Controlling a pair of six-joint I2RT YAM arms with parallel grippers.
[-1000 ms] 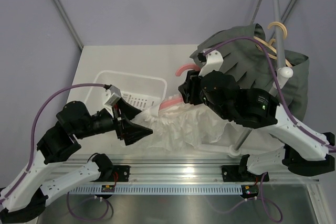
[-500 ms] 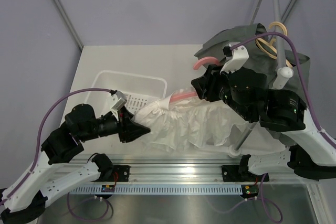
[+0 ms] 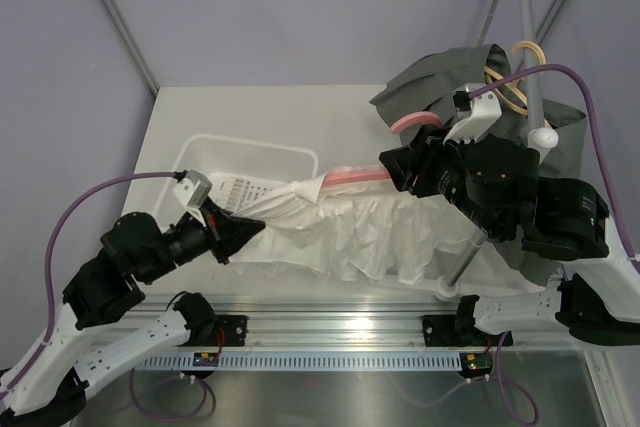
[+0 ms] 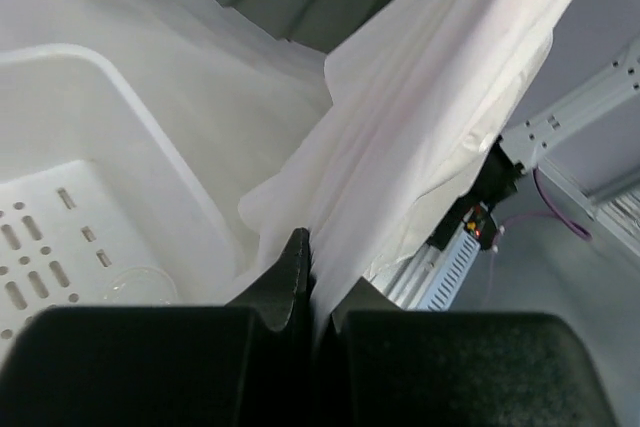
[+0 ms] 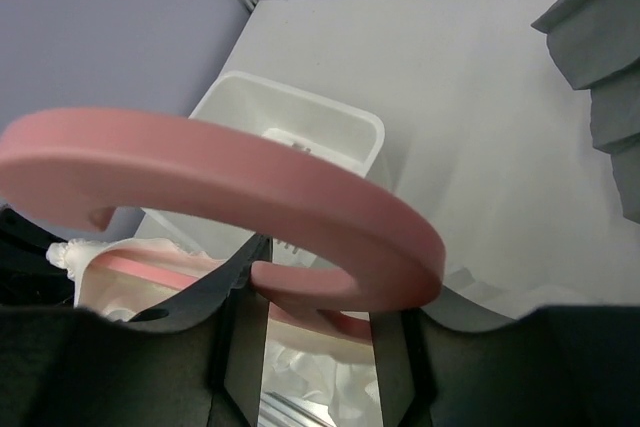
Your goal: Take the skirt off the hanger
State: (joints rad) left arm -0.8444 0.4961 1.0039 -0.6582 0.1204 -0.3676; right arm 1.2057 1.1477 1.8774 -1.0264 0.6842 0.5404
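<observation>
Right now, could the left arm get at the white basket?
Probably yes: the basket sits right next to the left tool, no arm in between, though that tool is shut on the white skirt and would have to let go first.

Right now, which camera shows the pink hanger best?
Top external: the pink hanger shows from hook to bar, running into the white skirt. The right wrist view shows mostly its hook, close up, in the right end effector. The left wrist view shows skirt, no hanger.
</observation>
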